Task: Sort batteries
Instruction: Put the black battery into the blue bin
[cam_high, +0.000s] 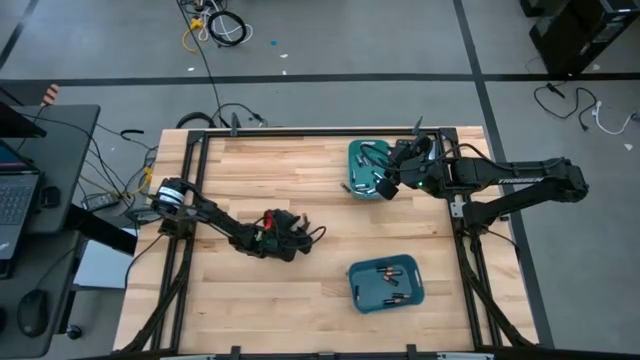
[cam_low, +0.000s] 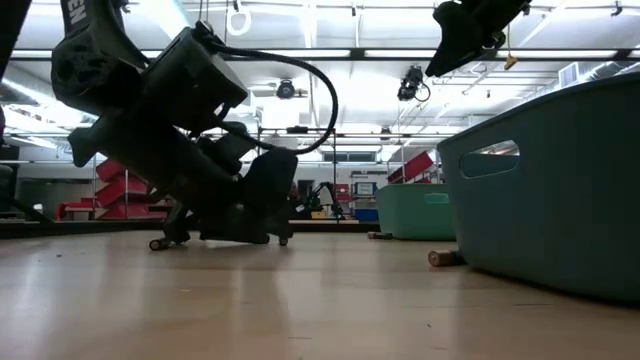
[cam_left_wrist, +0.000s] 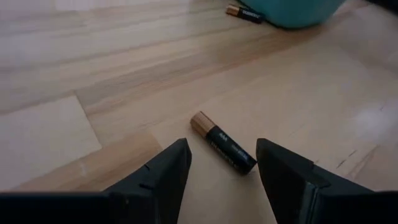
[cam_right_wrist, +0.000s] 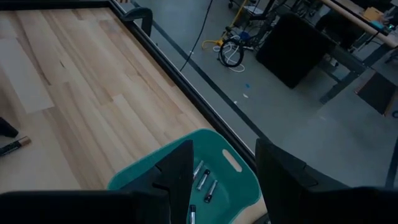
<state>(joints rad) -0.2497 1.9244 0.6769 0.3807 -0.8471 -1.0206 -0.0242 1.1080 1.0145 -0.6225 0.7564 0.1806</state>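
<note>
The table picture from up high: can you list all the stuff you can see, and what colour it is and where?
Table: one, light wood, black frame.
Bins: two, teal; far bin under the right gripper, near bin at the front right.
Batteries in the far bin: several, dark and silvery.
Batteries in the near bin: several, count unclear.
Loose battery: one, black with a copper end, lying on the wood between the left gripper's open fingers.
Second loose battery: one, same colours, beside a teal bin.
Left gripper: open, low at the table's middle.
Right gripper: open, above the far bin.
</note>
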